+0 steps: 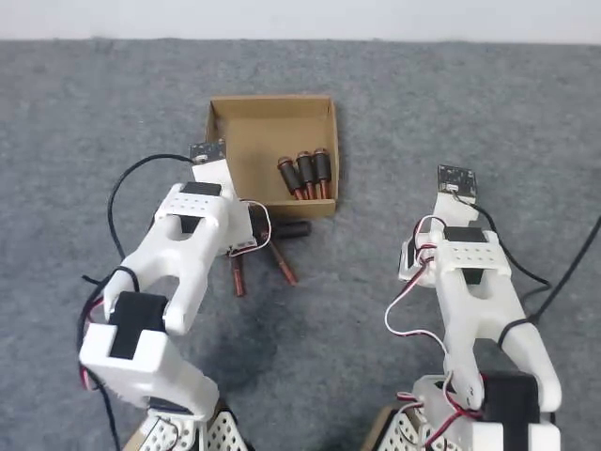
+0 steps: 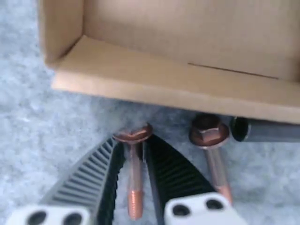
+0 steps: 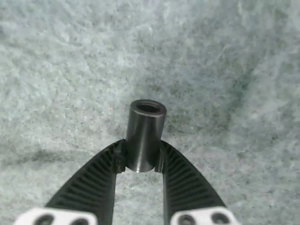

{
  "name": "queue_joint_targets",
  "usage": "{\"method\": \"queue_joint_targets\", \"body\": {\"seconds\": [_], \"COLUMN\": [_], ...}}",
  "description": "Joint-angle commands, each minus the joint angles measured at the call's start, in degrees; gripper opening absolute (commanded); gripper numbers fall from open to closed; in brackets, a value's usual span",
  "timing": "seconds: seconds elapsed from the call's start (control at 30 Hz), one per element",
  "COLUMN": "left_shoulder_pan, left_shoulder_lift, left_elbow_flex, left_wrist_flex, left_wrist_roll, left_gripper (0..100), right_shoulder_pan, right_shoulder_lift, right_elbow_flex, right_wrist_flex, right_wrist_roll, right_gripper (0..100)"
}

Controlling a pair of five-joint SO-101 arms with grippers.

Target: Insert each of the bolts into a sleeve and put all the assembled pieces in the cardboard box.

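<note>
Clenching the left pincer [image 2: 133, 146] on a copper bolt [image 2: 135, 187] just outside the cardboard box's [image 2: 164, 93] near wall, near the desk's [image 1: 376, 113] middle, beside a second bolt [image 2: 212, 154] and a loose sleeve [image 2: 265, 130], and grasping a second sleeve [image 3: 145, 133] in the right pincer [image 3: 140, 159] nearer the desk's right edge, with three assembled pieces [image 1: 305, 174] boxed

I hold a dark metal sleeve [image 3: 144, 136] between my two black ribbed jaws, pinched near their tips on either side of its lower end. The sleeve stands out past the jaws, and its open bore is visible at the far end. Behind it lies the grey, carpet-like counter [image 3: 234, 70], with a soft shadow just beside the sleeve.
</note>
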Motion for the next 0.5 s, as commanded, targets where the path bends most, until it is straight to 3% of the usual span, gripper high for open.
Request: {"method": "queue_joint_targets", "body": {"seconds": [0.0, 0.47], "left_shoulder_pan": [-0.1, -0.2], "left_shoulder_lift": [-4.5, -24.8], "left_elbow_flex": [1.0, 15.1], "left_wrist_flex": [0.7, -6.2], "left_wrist_roll": [0.4, 0.8], "left_gripper": [1, 1], "right_shoulder_pan": [0.3, 0.3], "right_shoulder_lift": [-2.9, -2.9], "right_elbow_flex": [-0.4, -0.4], "right_wrist_flex": [-0.7, -0.7], "right_wrist_roll": [1.1, 1.1], "right_gripper": [0.7, 0.7]}}
